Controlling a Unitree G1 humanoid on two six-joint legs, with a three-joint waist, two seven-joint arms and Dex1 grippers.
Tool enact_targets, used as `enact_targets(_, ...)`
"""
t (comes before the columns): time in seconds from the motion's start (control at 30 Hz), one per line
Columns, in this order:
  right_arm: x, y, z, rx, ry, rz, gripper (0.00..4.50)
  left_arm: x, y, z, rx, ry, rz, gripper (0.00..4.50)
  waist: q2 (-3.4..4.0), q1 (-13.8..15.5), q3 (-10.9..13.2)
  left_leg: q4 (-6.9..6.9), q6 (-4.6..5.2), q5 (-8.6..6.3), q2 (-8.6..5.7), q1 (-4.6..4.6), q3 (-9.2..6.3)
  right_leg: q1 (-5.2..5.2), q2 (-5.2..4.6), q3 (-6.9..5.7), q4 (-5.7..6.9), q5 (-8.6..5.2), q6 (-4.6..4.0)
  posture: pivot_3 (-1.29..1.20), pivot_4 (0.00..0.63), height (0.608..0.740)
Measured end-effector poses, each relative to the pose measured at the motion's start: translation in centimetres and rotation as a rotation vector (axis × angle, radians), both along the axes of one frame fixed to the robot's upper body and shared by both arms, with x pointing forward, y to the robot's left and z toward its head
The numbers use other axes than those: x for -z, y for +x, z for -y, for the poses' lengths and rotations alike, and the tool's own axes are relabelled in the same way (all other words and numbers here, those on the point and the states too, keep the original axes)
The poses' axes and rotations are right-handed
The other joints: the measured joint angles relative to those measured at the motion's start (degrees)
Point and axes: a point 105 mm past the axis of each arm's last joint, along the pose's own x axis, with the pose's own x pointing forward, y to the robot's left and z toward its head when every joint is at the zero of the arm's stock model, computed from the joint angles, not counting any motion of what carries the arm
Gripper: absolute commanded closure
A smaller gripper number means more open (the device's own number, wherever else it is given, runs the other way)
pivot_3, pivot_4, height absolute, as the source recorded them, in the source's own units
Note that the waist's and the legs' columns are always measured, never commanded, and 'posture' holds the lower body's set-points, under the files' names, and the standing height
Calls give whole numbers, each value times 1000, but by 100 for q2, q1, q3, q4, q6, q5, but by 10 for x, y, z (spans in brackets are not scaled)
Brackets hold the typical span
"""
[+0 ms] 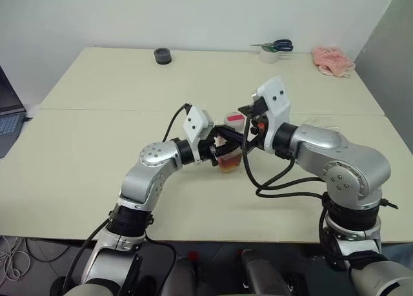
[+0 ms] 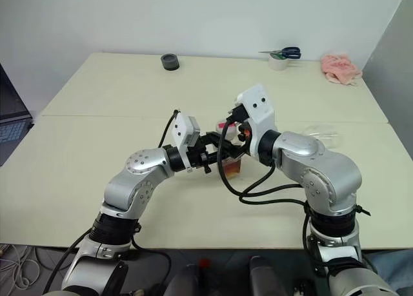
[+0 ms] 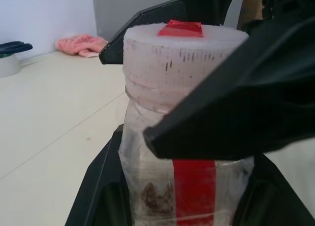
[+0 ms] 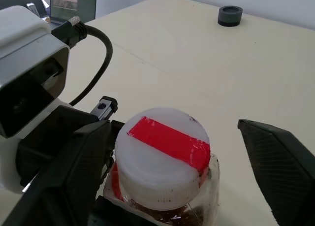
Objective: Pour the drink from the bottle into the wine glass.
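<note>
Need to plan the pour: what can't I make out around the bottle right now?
- Bottle: head views, mostly hidden by both end effectors; drink level unclear.
- Wine glass: right eye view, faint clear shape behind the right arm; upright or not, cannot tell.
- Cap: right wrist view, whether loosened is unclear.

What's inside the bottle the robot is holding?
Reddish-brown drink sits low in the small clear plastic bottle with a white cap and red tape strip. The left end effector and label cover the rest.
</note>
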Motion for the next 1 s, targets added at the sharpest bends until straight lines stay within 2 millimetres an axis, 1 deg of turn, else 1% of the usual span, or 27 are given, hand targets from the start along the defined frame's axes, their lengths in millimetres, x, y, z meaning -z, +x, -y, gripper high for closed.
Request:
enact_targets(0.1,0,-2,-4,-22,11,-6,2062,0,0,0,-4,2,3,2650,0,-7,0,-1,0,0,1,1,0,0,2,0,0,0,0,0,150,740)
enact_targets(0.13,0,-3,-5,-28,12,-7,2366,0,1,0,-6,3,4,2650,0,-7,0,-1,0,0,1,0,-1,0,2,0,0,0,0,0,150,740)
enact_targets(0.17,0,-3,-5,-28,11,-7,2571,0,1,-1,-7,6,5,2651,0,-6,0,-1,0,0,1,0,-1,0,2,-1,0,0,0,0,150,740)
enact_targets(0.37,-1,-3,-6,-43,23,-5,2568,-2,0,-3,-13,15,17,2651,0,-6,0,-2,0,0,2,0,0,-1,2,0,0,0,1,0,150,740)
enact_targets(0.47,-2,-1,-8,-94,32,7,2568,-3,0,-5,-30,13,27,2651,0,-7,0,-1,0,0,1,0,2,-1,2,1,-2,-1,1,0,150,740)
enact_targets(0.57,-1,-1,-4,-250,15,36,2568,-4,-3,-5,-30,10,36,2652,0,-7,0,-1,0,0,-1,0,4,1,1,0,-6,-1,2,0,150,740)
enact_targets(0.67,0,-15,8,-501,-59,67,2568,-4,-18,6,58,15,46,2659,-1,15,2,-2,1,-1,-5,-1,4,6,-4,-3,-16,-2,3,0,150,740)
enact_targets(0.77,5,-5,6,-647,-97,97,2568,0,-17,4,50,27,33,2661,0,-65,3,-1,3,-1,0,17,15,11,1,9,-8,-1,4,0,150,740)
enact_targets(0.87,10,3,7,-735,-122,94,2568,4,-15,2,36,42,16,2661,1,-110,4,0,4,0,9,18,6,11,15,5,1,0,2,0,150,740)
enact_targets(1.0,13,4,7,-784,-115,89,2568,7,-18,1,36,46,8,2662,1,-107,5,1,3,0,7,10,3,10,9,4,-2,1,0,0,150,740)
